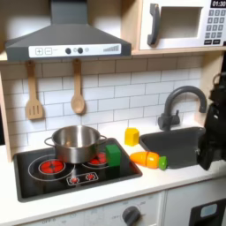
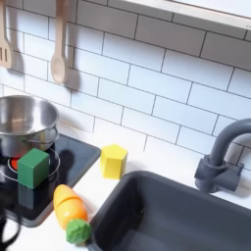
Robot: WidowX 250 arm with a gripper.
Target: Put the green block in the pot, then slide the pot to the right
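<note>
Pincer (image 1: 210, 152) hangs dark at the first exterior view's right edge, over the right end of the sink (image 1: 181, 139); its jaws are too blurred to say whether released or clenched, and nothing can be seen in them.

Nearest in the second exterior view lies the orange toy (image 2: 69, 211) with its green end, on the white worktop (image 2: 98, 201) just left of the sink's rim. Behind it, the green block (image 2: 33, 167) sits on the right part of the black stove top (image 2: 69, 162), beside a red burner ring, close to the pot (image 2: 25, 124) but outside it. In the first exterior view the same block (image 1: 112, 155) stands just right of the pot (image 1: 75, 141), which rests on the stove's far side. A yellow block (image 1: 131, 136) sits farther back on the worktop, between pot and sink. A dark faucet (image 1: 179, 104) curves over the sink's far side. Two wooden utensils (image 1: 78, 99) hang on the tiled wall.
</note>
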